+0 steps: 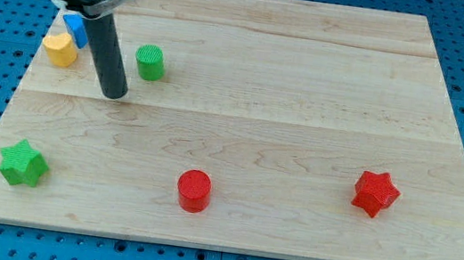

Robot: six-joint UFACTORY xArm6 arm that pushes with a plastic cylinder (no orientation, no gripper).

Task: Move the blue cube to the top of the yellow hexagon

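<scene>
My tip point(113, 95) rests on the wooden board point(306, 113) in its upper left part. The arm's housing covers the board's top left corner, so the blue cube and the yellow hexagon do not show. A blue block point(74, 27), partly hidden behind the rod, lies up and left of my tip. A yellow heart-shaped block point(59, 50) lies left of the rod, just below the blue block. A green cylinder point(150, 63) stands to the right of the rod, slightly above my tip and apart from it.
A green star point(23, 164) lies near the bottom left corner. A red cylinder point(193, 190) stands near the bottom edge, left of centre. A red star point(375, 193) lies at the lower right. Blue pegboard surrounds the board.
</scene>
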